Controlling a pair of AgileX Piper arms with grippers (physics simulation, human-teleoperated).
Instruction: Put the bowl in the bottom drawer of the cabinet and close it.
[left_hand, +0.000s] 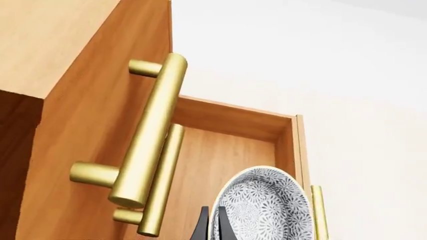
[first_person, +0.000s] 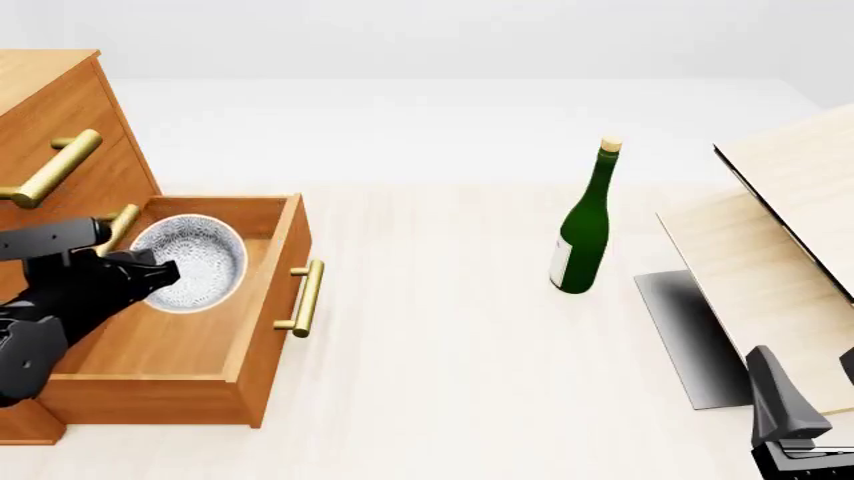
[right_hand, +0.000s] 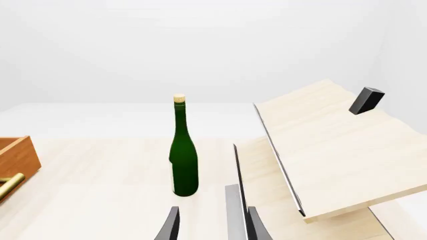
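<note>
Your left gripper (first_person: 158, 272) pinches the rim of the bowl (first_person: 194, 262), its dark fingers (left_hand: 212, 227) closed to a narrow gap on the speckled edge, and holds the bowl tilted on its side over the inside of the bottom drawer (first_person: 254, 330), which stands pulled well out from the cabinet (first_person: 60, 110) at the table's left; in the left wrist view the bowl's patterned face sits near the drawer's far corner, below the two brass bar handles of the upper drawers (left_hand: 150, 132), and you cannot tell whether it touches the drawer floor. Your right gripper (right_hand: 212, 225) hangs low at the table's right edge with its fingers apart and nothing between them, looking toward the green bottle (first_person: 585, 222), which stands upright near the middle of the table (first_person: 441, 350), well apart from the drawer and just beside the pale wooden boards (first_person: 787, 230) propped at a slant on the right
</note>
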